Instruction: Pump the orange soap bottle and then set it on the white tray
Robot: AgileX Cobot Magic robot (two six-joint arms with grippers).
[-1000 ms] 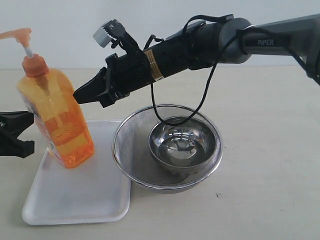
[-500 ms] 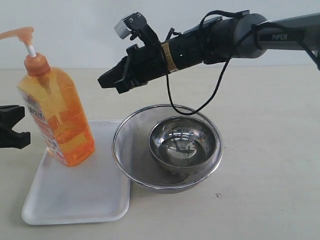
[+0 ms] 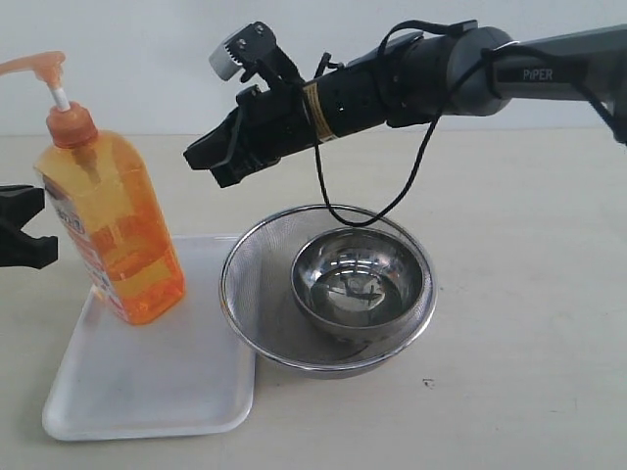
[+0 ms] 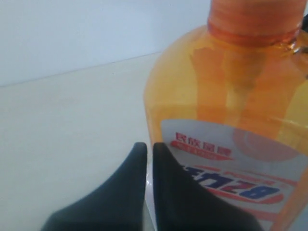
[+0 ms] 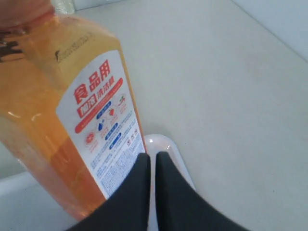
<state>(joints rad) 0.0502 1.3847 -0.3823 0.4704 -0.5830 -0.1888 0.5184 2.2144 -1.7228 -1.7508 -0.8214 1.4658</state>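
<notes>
The orange soap bottle [image 3: 118,235] stands on the far left part of the white tray [image 3: 147,392], leaning slightly, with its pump head up. My left gripper [image 3: 39,227] sits just left of the bottle, apart from it. In the left wrist view its fingers [image 4: 150,147] are shut and empty, with the bottle's label [image 4: 231,106] close ahead. My right gripper [image 3: 196,160] hovers to the right of the bottle, shut and holding nothing. The right wrist view shows the bottle [image 5: 57,120] and a tray corner [image 5: 166,149] beyond the fingertips [image 5: 153,156].
A round metal mesh strainer [image 3: 255,284] sits right beside the tray, with a steel bowl [image 3: 358,284] inside it. A black cable [image 3: 411,176] hangs from the right arm above the bowl. The beige table [image 3: 529,323] stretches to the right.
My right gripper has moved away from the bottle's side. My left gripper has drawn back to the left, off the bottle. The bottle stays on the tray.
</notes>
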